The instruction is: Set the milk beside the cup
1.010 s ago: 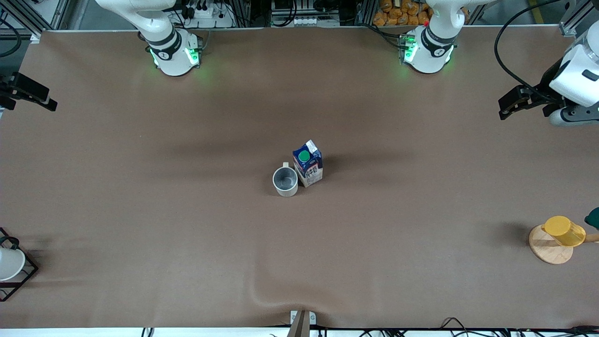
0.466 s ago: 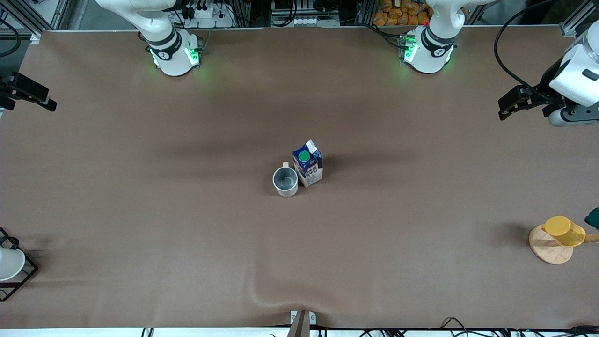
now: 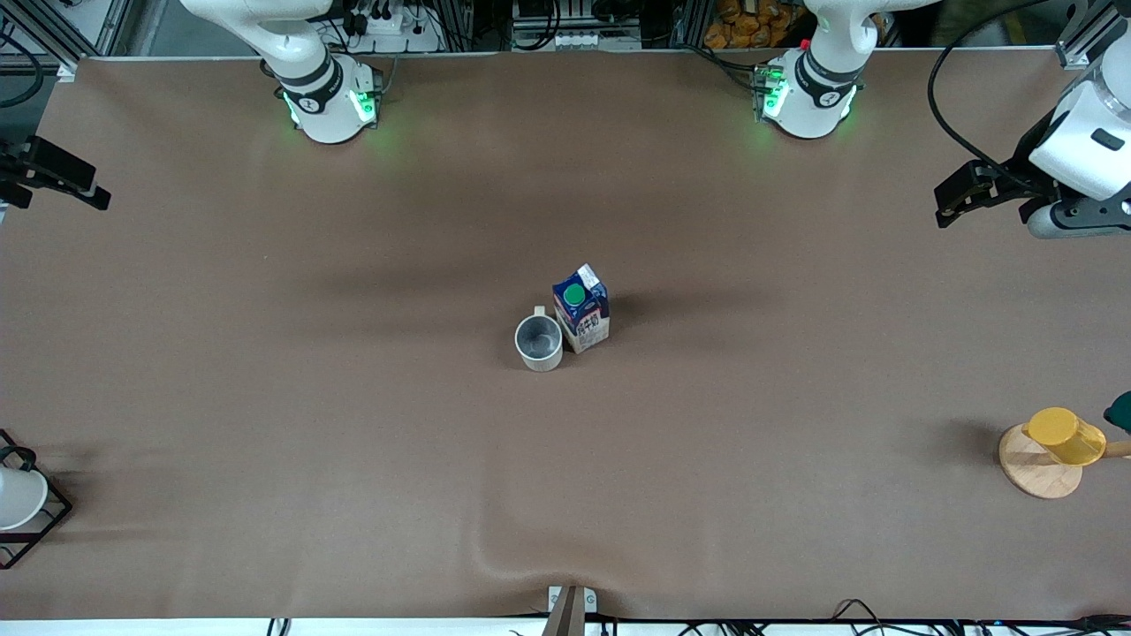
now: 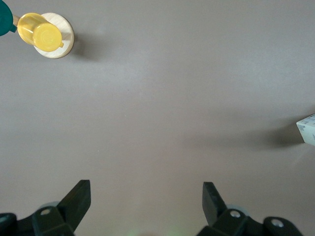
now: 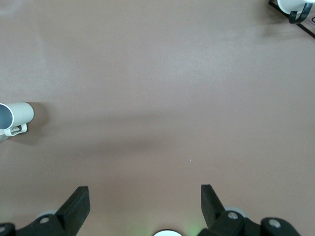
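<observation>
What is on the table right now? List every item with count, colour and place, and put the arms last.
blue-and-white gable-top milk carton with green cap: 1, upright mid-table, right beside the mug, on the side toward the left arm's end.
cream-white mug with grey interior: 1, mid-table, slightly nearer the front camera than the carton.
yellow cup: 1, hanging on the wooden mug stand with a round base, at the left arm's end of the table.
plain white cup in a black wire frame: 1, at the right arm's end of the table.
brown table cover: 1, spans the table.
left gripper: open, holding nothing, over bare table at the left arm's end.
right gripper: open, holding nothing, over bare table at the right arm's end.
</observation>
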You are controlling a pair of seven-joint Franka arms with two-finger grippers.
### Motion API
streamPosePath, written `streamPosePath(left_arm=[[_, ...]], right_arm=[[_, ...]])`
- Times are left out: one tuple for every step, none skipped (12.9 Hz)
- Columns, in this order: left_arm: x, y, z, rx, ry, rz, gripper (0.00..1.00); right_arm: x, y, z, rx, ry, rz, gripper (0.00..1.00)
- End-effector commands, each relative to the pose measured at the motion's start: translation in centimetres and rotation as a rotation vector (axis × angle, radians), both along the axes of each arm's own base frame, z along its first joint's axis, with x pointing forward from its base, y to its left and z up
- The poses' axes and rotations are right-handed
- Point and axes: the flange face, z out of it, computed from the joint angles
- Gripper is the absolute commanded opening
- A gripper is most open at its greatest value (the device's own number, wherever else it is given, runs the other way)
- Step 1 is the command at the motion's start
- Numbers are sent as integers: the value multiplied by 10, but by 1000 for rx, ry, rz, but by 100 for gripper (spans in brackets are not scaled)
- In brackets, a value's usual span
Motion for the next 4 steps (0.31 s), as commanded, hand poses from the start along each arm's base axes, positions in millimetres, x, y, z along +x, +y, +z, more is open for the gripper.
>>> streamPosePath(left_arm=[[2,2,6,-29,4,3,100],[2,3,5,-29,6,5,100],[2,3,5,-29,6,5,100],[2,3,5,-29,6,5,100]], right_arm=[[-8,10,7,11,-5,27,100],[-8,16,6,12,2,33,100],[-9,16,7,12,6,34,100],[-9,13,7,9,4,36,100]])
